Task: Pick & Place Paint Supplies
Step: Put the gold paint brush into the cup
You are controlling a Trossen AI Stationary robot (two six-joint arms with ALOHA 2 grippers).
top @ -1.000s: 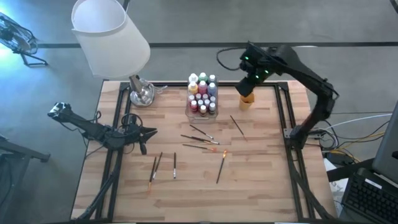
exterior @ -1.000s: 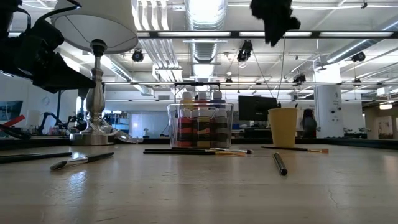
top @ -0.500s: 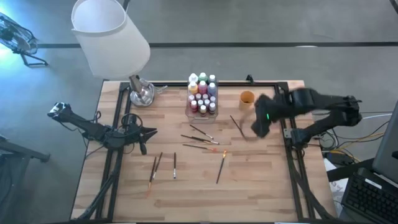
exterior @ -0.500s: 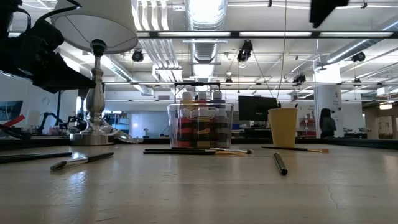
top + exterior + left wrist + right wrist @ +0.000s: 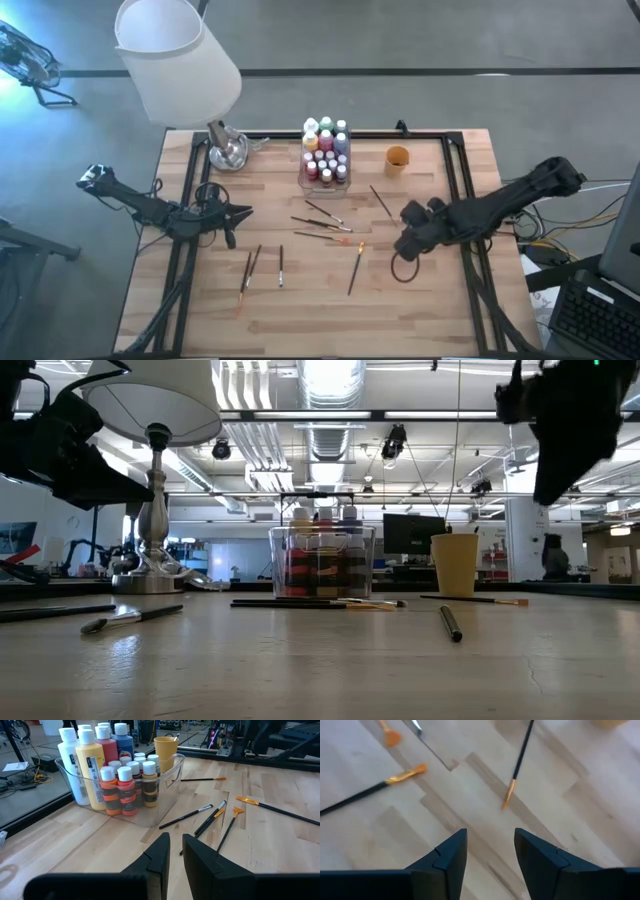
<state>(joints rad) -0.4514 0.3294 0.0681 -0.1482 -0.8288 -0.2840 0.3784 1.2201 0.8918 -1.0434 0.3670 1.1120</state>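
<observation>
Two dark six-joint arms over one pale wooden slatted table point(image 5: 420, 310).

High view: clear plastic box point(image 5: 325, 178) near the far edge, packed with white-capped paint bottles point(image 5: 326, 150) in pink, green, red and yellow. Small orange cup point(image 5: 397, 158) just right of it. Thin dark-handled paintbrushes point(image 5: 322, 226) scattered on the boards in front of the box; one more point(image 5: 382, 203) angled below the cup; three point(image 5: 262, 267) lie to the left. White-shaded lamp point(image 5: 175, 58) on a silver base at the far left corner. Left gripper point(image 5: 236, 211) at the table's left edge; right gripper point(image 5: 408, 243) over the right-centre boards, near the brushes.

Low view: box and cup upright, brushes flat in front; right arm hangs at upper right.

Left wrist view: left gripper point(image 5: 176, 851), empty, jaws narrowly apart, faces the box, bottles and four orange-tipped brushes.

Right wrist view: right gripper point(image 5: 490, 851), jaws apart, nothing between them, above bare wood; an orange-tipped brush point(image 5: 519, 760) lies beyond the fingertips.
</observation>
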